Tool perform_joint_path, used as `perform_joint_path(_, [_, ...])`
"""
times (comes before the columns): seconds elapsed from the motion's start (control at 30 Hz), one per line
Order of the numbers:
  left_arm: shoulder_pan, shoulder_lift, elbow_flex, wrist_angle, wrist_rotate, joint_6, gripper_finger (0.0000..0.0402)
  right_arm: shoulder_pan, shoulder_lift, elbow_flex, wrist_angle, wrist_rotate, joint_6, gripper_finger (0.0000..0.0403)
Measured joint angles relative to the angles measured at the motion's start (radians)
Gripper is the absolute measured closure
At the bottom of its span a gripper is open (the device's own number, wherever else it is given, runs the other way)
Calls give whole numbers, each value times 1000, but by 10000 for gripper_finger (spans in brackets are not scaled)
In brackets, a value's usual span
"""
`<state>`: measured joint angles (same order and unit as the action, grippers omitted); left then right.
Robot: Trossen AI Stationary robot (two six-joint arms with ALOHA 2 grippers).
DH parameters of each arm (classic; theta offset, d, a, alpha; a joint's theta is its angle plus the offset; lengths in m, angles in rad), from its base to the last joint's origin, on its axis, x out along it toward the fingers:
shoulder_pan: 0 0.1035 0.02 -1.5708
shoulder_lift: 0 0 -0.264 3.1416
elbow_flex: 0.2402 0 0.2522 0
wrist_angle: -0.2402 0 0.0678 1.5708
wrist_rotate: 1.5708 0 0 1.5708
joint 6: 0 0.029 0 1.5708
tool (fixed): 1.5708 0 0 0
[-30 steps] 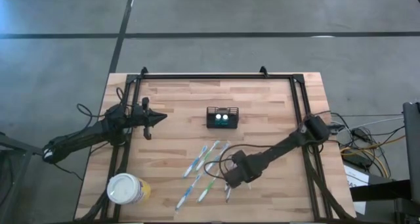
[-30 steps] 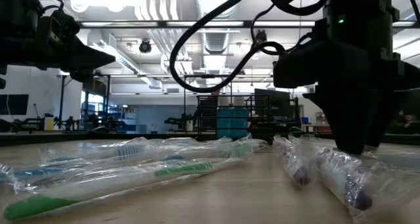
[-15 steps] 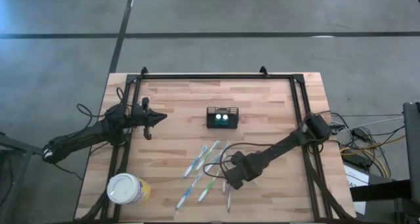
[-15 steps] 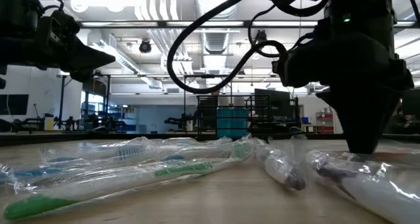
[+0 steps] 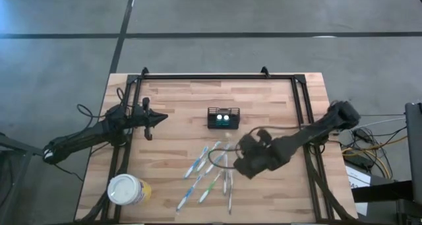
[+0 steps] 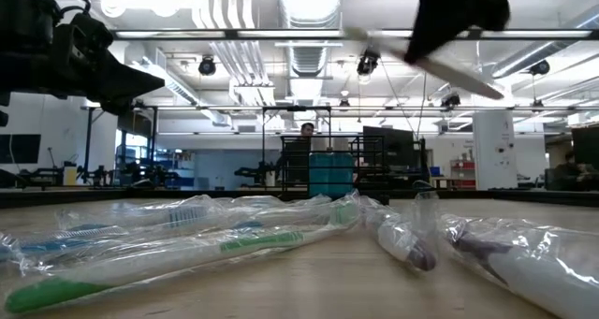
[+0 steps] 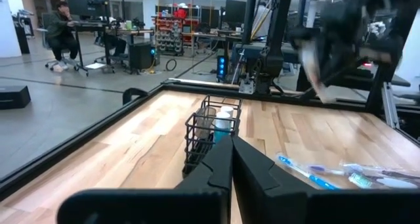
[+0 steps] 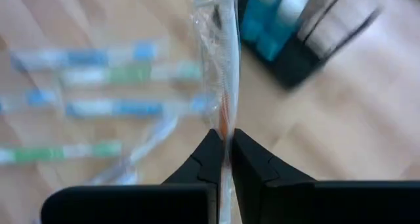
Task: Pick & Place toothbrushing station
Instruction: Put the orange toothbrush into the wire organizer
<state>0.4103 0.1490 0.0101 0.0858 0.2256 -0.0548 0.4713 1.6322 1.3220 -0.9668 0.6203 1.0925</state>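
The right gripper [image 8: 223, 148] was closed on a wrapped toothbrush [image 8: 220, 60], lifted clear, probably to carry it to the toothbrushing station [image 5: 223, 117] at the table's middle. The left gripper [image 7: 231, 159] waited at the left, fingers together, empty.

The place is a large robotics lab or industrial workshop. Beyond the wooden table [image 7: 151, 145], the low view shows a high open ceiling with exposed ducts [image 6: 309, 57] and strip lights, with metal racks [image 6: 309, 160] far off. The left wrist view shows a concrete floor [image 7: 59, 99], red shelving [image 7: 180, 33] and a seated person [image 7: 59, 30] at a desk with monitors.
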Motion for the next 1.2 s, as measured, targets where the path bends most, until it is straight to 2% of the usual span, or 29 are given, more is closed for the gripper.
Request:
perform_joint_path(0.1, [0,0,0,-1,0,14,393,-2,-65,0,5,74,-45,389])
perform_joint_path(0.27, [0,0,0,-5,-1,97,391,18,-191,-20,87,175,-298,389])
perform_joint_path(0.4, [0,0,0,-5,-2,140,397,20,-322,-96,272,165,-543,389])
perform_joint_path(0.5, [0,0,0,-5,-2,141,397,16,-450,-202,486,161,-738,389])
perform_joint_path(0.67, [0,0,0,10,-3,141,390,-37,-669,-460,866,-9,-958,390])
perform_joint_path(0.77, [0,0,0,17,-3,144,392,-90,-774,-596,978,-143,-1030,390])
perform_joint_path(1.03, [0,0,0,33,-2,201,391,-232,-979,-785,1025,-414,-1144,390])
perform_joint_path(1.2, [0,0,7,38,-31,194,391,-297,-1124,-870,1037,-420,-1159,390])
